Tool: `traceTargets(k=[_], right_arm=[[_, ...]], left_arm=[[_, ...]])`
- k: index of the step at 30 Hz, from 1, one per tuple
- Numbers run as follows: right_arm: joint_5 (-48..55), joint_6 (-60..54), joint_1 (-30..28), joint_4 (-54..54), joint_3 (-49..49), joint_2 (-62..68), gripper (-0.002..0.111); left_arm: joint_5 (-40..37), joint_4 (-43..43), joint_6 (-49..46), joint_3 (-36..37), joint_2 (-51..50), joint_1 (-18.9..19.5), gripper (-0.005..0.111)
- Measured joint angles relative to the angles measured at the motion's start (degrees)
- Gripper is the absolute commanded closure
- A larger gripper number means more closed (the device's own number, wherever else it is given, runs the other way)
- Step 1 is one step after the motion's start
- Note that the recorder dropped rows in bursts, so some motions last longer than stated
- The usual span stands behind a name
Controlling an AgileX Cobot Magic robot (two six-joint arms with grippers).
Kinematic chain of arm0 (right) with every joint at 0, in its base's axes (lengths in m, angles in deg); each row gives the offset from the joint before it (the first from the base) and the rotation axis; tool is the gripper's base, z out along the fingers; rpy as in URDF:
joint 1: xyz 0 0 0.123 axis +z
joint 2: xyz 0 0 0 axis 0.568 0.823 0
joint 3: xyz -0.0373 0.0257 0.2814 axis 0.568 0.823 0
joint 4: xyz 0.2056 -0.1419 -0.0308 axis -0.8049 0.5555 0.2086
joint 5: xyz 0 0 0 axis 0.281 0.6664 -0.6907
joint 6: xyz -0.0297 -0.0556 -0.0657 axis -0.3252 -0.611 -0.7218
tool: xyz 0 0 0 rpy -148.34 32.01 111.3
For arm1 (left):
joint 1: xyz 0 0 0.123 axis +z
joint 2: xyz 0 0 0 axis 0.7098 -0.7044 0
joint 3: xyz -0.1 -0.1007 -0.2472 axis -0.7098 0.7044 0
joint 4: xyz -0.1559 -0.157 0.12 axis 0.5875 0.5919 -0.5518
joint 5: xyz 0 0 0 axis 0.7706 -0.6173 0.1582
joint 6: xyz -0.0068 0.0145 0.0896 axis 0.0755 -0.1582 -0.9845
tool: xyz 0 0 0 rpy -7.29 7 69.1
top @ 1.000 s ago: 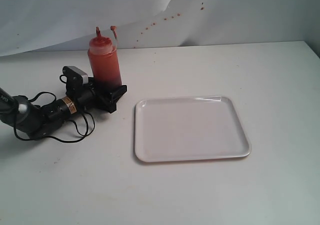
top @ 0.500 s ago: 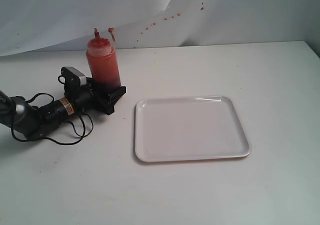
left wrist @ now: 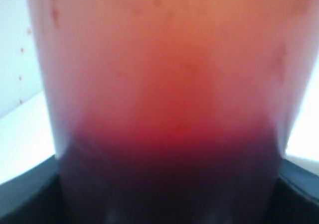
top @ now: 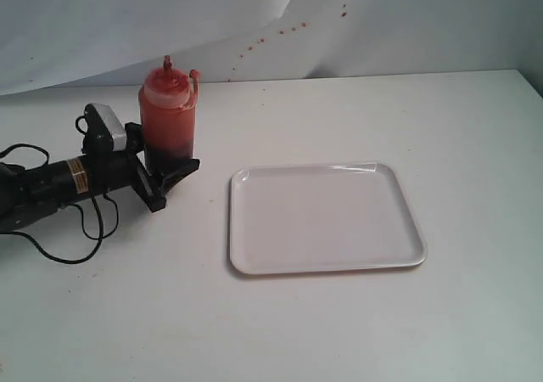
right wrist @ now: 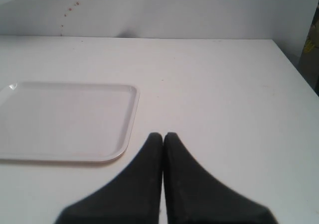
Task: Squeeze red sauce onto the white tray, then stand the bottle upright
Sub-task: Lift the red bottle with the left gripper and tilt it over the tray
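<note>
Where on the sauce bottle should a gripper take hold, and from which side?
Take the bottle around its straight lower body, coming in level from the side away from the white tray, as the left gripper does. The walls there are parallel. The cone nozzle above tapers and would probably slip.

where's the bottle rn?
In the exterior view the bottle is just off the table at the left rear, starting to tip, gripped low down by the left gripper. The white tray lies apart, to its right.
</note>
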Motion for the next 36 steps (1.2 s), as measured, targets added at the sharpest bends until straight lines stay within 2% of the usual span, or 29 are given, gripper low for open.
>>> traceTargets(k=[8,13,17,20,24,27,32,36], right_arm=[[0.00,0.00,0.00,0.00,0.00,0.00,0.108],[0.00,0.00,0.00,0.00,0.00,0.00,0.108],[0.00,0.00,0.00,0.00,0.00,0.00,0.108],[0.00,0.00,0.00,0.00,0.00,0.00,0.108],[0.00,0.00,0.00,0.00,0.00,0.00,0.108],[0.00,0.00,0.00,0.00,0.00,0.00,0.108],[0.00,0.00,0.00,0.00,0.00,0.00,0.108],[0.00,0.00,0.00,0.00,0.00,0.00,0.108]], left_arm=[[-0.63,-1.52,-3.27,9.43,14.30,0.00,0.107],[-6.38,-2.98,-4.68,15.32,22.03,-0.80,0.107],[-15.86,-3.10,-5.85,17.34,27.23,-5.00,0.107],[-23.55,-2.58,-8.02,17.38,30.04,-10.49,0.107],[-30.55,0.92,-12.81,17.47,31.49,-17.34,0.107],[-33.77,3.96,-15.96,17.47,31.61,-20.98,0.107],[-37.35,5.08,-18.15,17.47,31.61,-24.05,0.107],[-38.32,5.48,-19.65,17.47,31.61,-24.31,0.107]])
